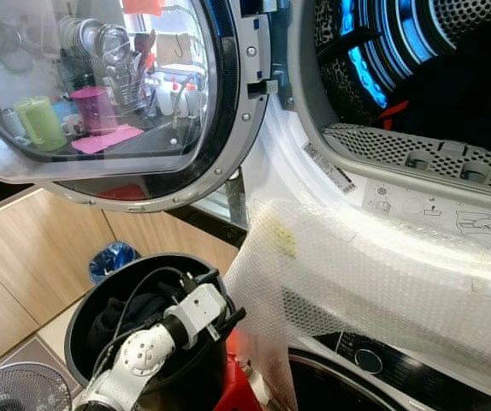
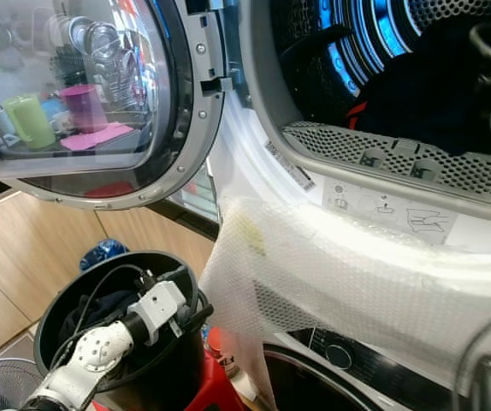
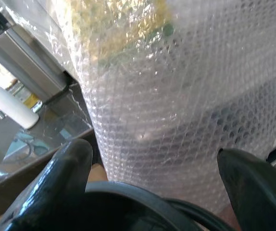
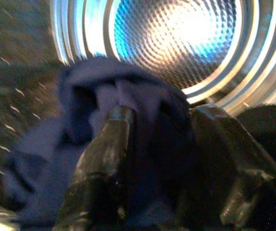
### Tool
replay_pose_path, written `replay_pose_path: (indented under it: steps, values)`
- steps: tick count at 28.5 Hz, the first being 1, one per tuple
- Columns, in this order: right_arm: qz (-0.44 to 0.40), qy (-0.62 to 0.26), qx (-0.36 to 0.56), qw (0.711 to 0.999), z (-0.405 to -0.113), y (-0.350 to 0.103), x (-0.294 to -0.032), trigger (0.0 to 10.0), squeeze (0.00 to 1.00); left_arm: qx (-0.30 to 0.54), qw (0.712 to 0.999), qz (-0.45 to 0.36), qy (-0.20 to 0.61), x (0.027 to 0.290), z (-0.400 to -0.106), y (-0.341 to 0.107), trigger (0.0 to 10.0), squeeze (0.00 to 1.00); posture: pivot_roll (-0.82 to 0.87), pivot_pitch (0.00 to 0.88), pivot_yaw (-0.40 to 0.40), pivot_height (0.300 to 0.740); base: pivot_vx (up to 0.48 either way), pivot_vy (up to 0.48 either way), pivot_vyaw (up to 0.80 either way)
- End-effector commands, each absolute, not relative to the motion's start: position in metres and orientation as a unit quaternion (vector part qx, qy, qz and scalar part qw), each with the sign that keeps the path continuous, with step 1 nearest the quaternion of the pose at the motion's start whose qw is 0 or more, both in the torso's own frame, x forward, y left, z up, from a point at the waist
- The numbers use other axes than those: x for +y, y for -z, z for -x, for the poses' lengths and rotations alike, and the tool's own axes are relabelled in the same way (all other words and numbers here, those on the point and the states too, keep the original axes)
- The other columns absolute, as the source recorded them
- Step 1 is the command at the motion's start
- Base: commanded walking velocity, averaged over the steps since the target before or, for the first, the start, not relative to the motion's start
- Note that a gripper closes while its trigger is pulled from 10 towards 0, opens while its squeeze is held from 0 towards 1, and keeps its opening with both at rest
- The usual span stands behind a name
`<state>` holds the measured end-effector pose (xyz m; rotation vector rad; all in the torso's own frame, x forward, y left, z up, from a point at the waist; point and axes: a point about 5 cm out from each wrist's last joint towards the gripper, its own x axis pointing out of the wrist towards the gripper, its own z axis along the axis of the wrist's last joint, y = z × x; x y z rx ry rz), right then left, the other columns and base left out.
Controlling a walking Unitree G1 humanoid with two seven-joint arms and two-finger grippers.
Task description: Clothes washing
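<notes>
The right gripper (image 4: 157,159) is inside the drum (image 4: 186,43) of the washing machine (image 1: 451,214), its two fingers pinching a dark blue garment (image 4: 80,144). The garment is bunched into a heap with no clear long axis and lies on the drum floor, in front of the lit rear wall. Above the heap the drum is open. The round door (image 1: 117,103) stands swung out to the robot's left. Bubble wrap (image 1: 374,282) drapes over the rim below the opening. A label strip with pictograms (image 1: 429,210) sits on that rim; its writing cannot be read. The left gripper (image 3: 152,187) hangs with fingers spread over the black basket (image 1: 87,312), which holds dark clothes (image 1: 121,317)
</notes>
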<state>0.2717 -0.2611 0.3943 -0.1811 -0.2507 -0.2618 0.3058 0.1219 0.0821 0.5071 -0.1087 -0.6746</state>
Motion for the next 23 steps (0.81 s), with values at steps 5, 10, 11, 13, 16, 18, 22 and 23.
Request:
replay_pose_path:
  steps: [5, 10, 11, 13, 16, 18, 22, 23]
  values:
    - [0.041, 0.081, -0.157, 0.983, -0.257, -0.390, -0.253, 10.0, 0.00, -0.046, 0.915, -0.241, 0.321, 0.127, -0.307, -0.082, 10.0, 0.00, -0.10, 0.000, 0.134, 0.740, 0.000, 0.000, 0.00]
    - [0.013, 0.030, -0.194, 0.980, -0.247, -0.393, -0.245, 10.0, 0.00, -0.049, 0.915, -0.240, 0.321, 0.127, -0.307, -0.083, 10.0, 0.00, -0.09, 0.000, 0.129, 0.740, 0.000, 0.000, 0.00]
    - [0.017, 0.010, -0.199, 0.980, -0.245, -0.393, -0.241, 10.0, 0.00, -0.049, 0.915, -0.240, 0.320, 0.127, -0.307, -0.083, 10.0, 0.00, -0.09, 0.000, 0.129, 0.740, 0.000, 0.000, 0.00]
    - [0.039, -0.036, -0.204, 0.977, -0.240, -0.388, -0.233, 10.0, 0.00, -0.049, 0.915, -0.240, 0.320, 0.128, -0.307, -0.083, 10.0, 0.00, -0.09, 0.000, 0.126, 0.740, 0.000, 0.000, 0.00]
    - [0.112, -0.164, -0.172, 0.965, -0.224, -0.360, -0.208, 10.0, 0.00, -0.048, 0.915, -0.240, 0.321, 0.130, -0.306, -0.082, 10.0, 0.00, -0.09, 0.000, 0.122, 0.740, 0.000, 0.000, 0.00]
    - [0.131, -0.202, -0.150, 0.959, -0.218, -0.347, -0.200, 10.0, 0.00, -0.047, 0.914, -0.241, 0.323, 0.131, -0.306, -0.082, 10.0, 0.00, -0.09, 0.000, 0.119, 0.740, 0.000, 0.000, 0.00]
    - [0.113, -0.289, -0.082, 0.947, -0.208, -0.301, -0.174, 10.0, 0.00, -0.050, 0.912, -0.242, 0.328, 0.136, -0.307, -0.087, 10.0, 0.00, -0.09, 0.000, 0.112, 0.740, 0.000, 0.000, 0.00]
    - [0.082, -0.325, -0.046, 0.941, -0.204, -0.276, -0.159, 10.0, 0.00, -0.055, 0.911, -0.240, 0.330, 0.139, -0.309, -0.091, 10.0, 0.00, -0.07, 0.000, 0.108, 0.740, 0.000, 0.000, 0.00]
